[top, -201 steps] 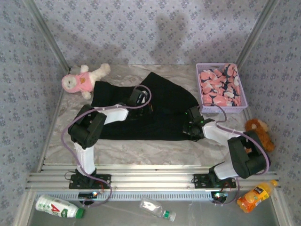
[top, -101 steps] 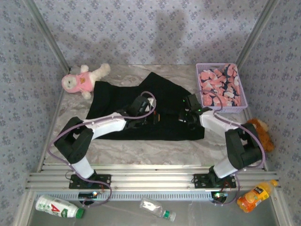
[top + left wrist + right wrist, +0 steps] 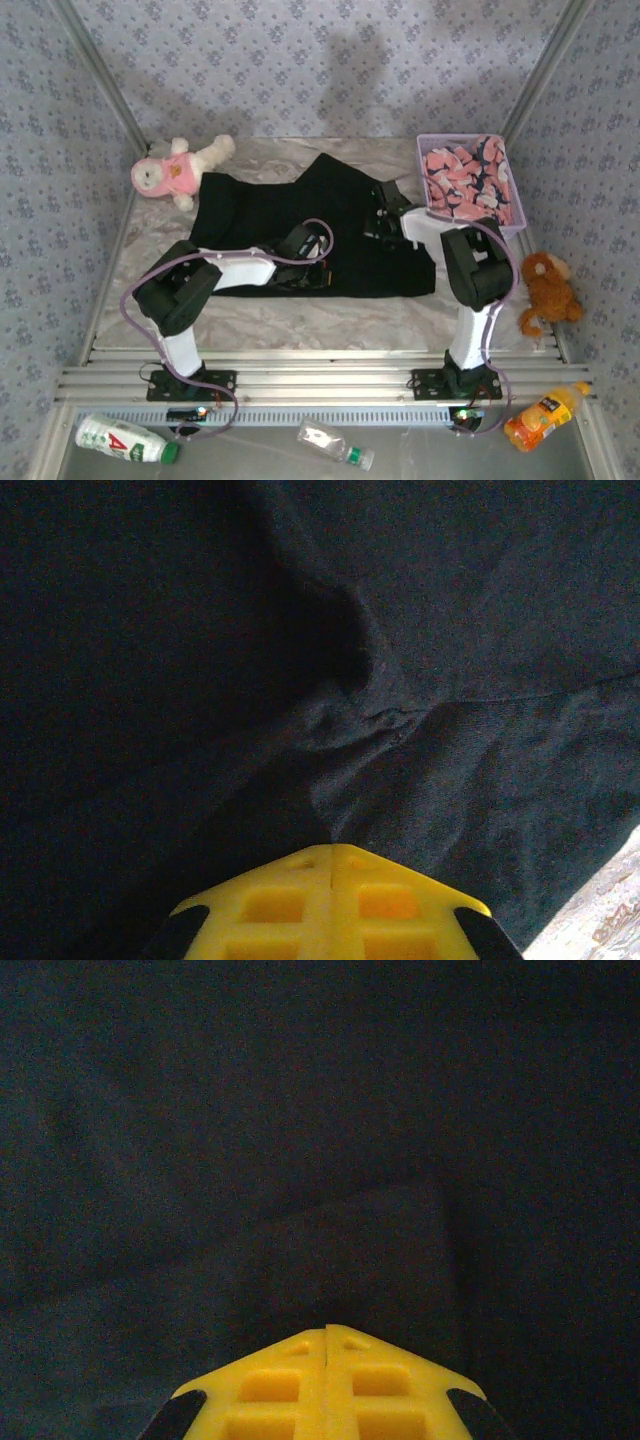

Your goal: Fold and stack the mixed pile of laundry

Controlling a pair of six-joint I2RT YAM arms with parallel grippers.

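The black T-shirt (image 3: 262, 212) lies spread across the middle of the table. My left gripper (image 3: 322, 266) is shut and sits low over the shirt's lower middle; in the left wrist view its yellow fingertips (image 3: 330, 848) meet, with wrinkled black cloth (image 3: 200, 630) just ahead. My right gripper (image 3: 382, 216) is shut over the shirt's upper right part, next to the basket; the right wrist view has its closed tips (image 3: 326, 1329) above smooth black cloth (image 3: 300, 1110). No cloth shows between either pair of jaws. The pink printed garment (image 3: 462, 180) lies in the lavender basket (image 3: 470, 231).
A pink-and-white plush toy (image 3: 170, 172) lies at the back left, touching the shirt's corner. A brown plush (image 3: 545, 288) sits at the right edge. Below the table's front rail lie a green-capped bottle (image 3: 125, 440), a clear bottle (image 3: 335, 446) and an orange drink (image 3: 540, 418).
My right gripper has moved away from me, across the shirt and slightly left, and closed. My left gripper has slid nearer over the shirt, staying shut.
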